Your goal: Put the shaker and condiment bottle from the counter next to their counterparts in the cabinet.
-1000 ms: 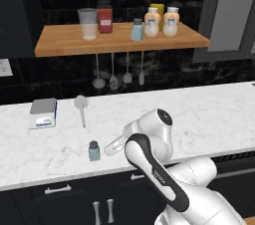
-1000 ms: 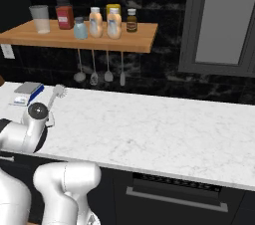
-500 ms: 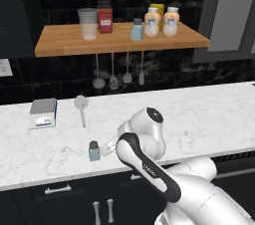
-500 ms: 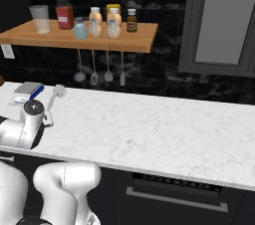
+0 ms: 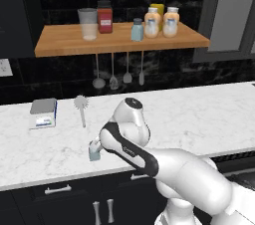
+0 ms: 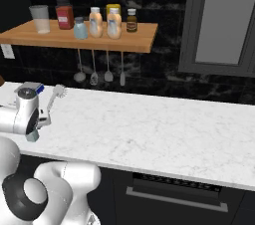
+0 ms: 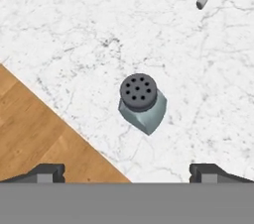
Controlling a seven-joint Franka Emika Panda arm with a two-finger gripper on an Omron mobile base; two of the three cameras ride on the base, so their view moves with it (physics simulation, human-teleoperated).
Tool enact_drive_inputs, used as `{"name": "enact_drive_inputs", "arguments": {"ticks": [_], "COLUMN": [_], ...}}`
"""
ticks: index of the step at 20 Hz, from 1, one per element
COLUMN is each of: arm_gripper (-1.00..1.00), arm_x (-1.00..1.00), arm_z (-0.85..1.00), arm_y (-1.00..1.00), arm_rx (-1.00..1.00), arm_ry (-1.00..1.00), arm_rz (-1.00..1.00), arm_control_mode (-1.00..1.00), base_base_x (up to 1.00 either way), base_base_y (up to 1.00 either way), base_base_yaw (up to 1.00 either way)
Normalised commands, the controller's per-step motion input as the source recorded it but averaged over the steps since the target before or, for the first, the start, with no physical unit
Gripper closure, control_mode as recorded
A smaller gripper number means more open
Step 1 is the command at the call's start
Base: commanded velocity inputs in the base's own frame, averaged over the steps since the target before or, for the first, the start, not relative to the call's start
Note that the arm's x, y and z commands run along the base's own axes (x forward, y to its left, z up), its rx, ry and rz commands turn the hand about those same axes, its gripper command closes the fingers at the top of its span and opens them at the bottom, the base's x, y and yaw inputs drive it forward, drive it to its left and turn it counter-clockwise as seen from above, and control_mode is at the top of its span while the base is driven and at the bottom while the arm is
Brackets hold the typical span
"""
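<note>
The teal glass shaker (image 7: 141, 103) with its dark cap stands upright on the white marble counter (image 5: 189, 114), close to the front edge. My gripper (image 7: 128, 173) hangs above and beside it, open, with the shaker still ahead of the fingertips and nothing held. From the base cameras the hand (image 5: 97, 143) partly covers the shaker (image 5: 93, 153), which also appears under the hand (image 6: 33, 136). On the wooden shelf (image 5: 64, 45) stand a pale blue shaker (image 5: 137, 30) and two orange-tan bottles (image 5: 152, 23) (image 5: 171, 22) side by side.
A glass cup (image 5: 88, 24), a red jar (image 5: 104, 17) and a dark brown bottle (image 6: 131, 20) share the shelf, with metal utensils (image 5: 119, 69) hanging under it. A small scale (image 5: 43, 112) and a dish brush (image 5: 81, 105) lie on the counter behind the shaker.
The arm has swung left, bringing the hand from the right of the shaker close to it. The shaker has stayed put.
</note>
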Motion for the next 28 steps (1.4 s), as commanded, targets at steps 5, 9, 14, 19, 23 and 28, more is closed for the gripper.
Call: {"name": "enact_drive_inputs", "arguments": {"ticks": [5, 9, 14, 19, 23, 28], "arm_gripper": [-1.0, -1.0, -1.0, -1.0, -1.0, -1.0], "arm_x": [0.0, -0.04, 0.07, 0.0, 0.11, 0.23], "arm_z": [-0.07, -0.22, -0.33, -0.01, -0.1, -0.24], "arm_y": [0.09, 0.15, 0.03, 0.02, 0.06, 0.13], "arm_rx": [0.0, 0.0, -0.03, 0.0, 0.0, 0.0], "arm_ry": [0.0, 0.0, 0.01, 0.0, 0.0, 0.0], "arm_rz": [0.0, 0.0, 0.0, 0.0, 0.0, -0.04], "arm_control_mode": [-1.0, -1.0, -1.0, -1.0, -1.0, -1.0], "base_base_x": [0.0, 0.0, 0.0, 0.0, 0.0, 0.0], "base_base_y": [0.0, 0.0, 0.0, 0.0, 0.0, 0.0], "base_base_yaw": [0.0, 0.0, 0.0, 0.0, 0.0, 0.0]}}
